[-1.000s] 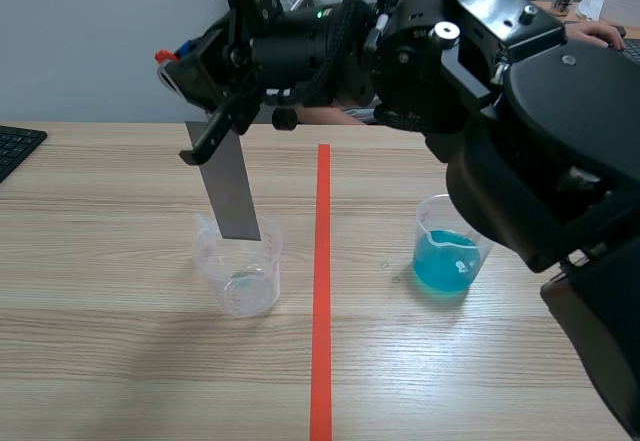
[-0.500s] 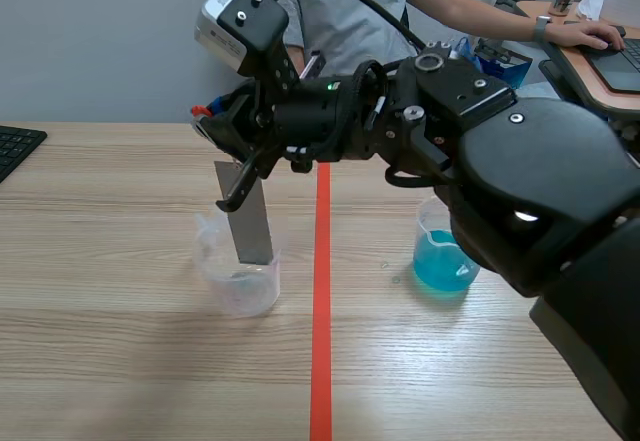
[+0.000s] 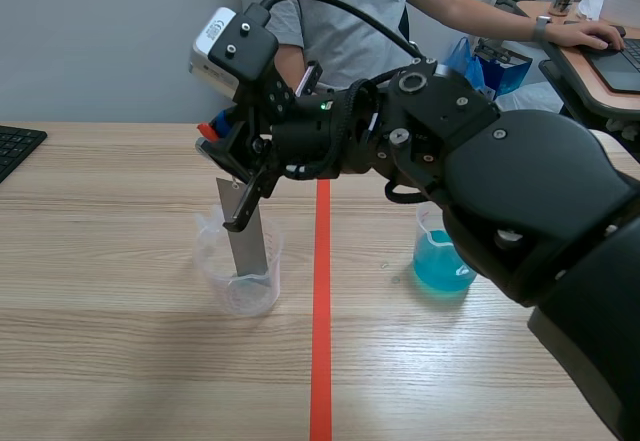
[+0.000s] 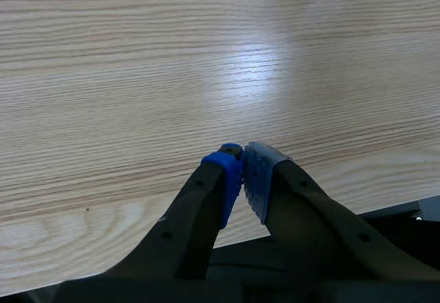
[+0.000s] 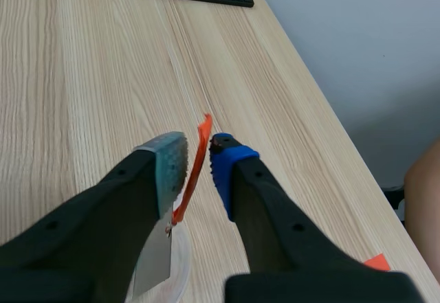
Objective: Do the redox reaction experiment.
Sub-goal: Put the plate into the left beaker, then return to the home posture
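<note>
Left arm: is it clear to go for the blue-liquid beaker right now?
Probably not. The right arm stretches low over the blue-liquid beaker, with the right gripper at the metal strip in the clear beaker, across the approach. The left gripper is shut over the table.

The right arm (image 3: 480, 181) is stretching across past the middle, the right claw (image 5: 198, 145) angling downward; the left claw (image 4: 242, 153) is holding its fingertips together.

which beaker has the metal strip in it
The clear beaker left of the red tape line: the grey metal strip stands in it. The other beaker holds only blue liquid.
</note>
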Available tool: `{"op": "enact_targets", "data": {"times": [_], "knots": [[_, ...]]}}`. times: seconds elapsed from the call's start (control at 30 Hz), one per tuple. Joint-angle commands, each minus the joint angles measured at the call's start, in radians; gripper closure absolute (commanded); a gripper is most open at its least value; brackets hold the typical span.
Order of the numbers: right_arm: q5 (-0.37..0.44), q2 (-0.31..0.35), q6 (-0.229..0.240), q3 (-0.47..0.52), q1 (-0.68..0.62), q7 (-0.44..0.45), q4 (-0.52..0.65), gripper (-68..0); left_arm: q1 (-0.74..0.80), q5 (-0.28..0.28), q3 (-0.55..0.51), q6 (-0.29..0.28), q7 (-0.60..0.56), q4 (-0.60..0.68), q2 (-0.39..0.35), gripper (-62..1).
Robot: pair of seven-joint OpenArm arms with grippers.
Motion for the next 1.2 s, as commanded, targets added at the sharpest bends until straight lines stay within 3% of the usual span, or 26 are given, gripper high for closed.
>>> {"op": "enact_targets", "data": {"times": [0.0,0.13,0.3,0.43,0.77,1.17], "knots": [[0.011,-0.003,0.007,0.006,0.029,0.017,0.009,-16.9,0.003,-0.006,0.001,-0.003,-0.014,0.006,-0.002,-4.6],[0.012,-0.004,0.064,-0.003,0.029,0.043,0.009,-36.3,0.003,-0.006,0.001,-0.003,-0.014,0.006,-0.002,-4.6],[0.019,-0.022,0.131,-0.026,0.029,0.068,0.009,-52.1,0.003,-0.006,0.001,-0.003,-0.014,0.006,-0.002,-4.7],[0.021,-0.047,0.131,-0.056,0.028,0.065,0.009,-63.4,0.003,-0.006,0.001,-0.003,-0.014,0.006,-0.002,-4.7],[0.125,-0.064,0.131,-0.134,0.015,0.047,0.009,-65.7,0.003,-0.006,0.001,-0.002,-0.014,0.006,-0.002,-5.2],[0.295,-0.052,0.131,-0.153,-0.022,0.061,0.04,-67.9,0.003,-0.006,0.001,-0.003,-0.014,0.006,0.0,-39.9]]}}
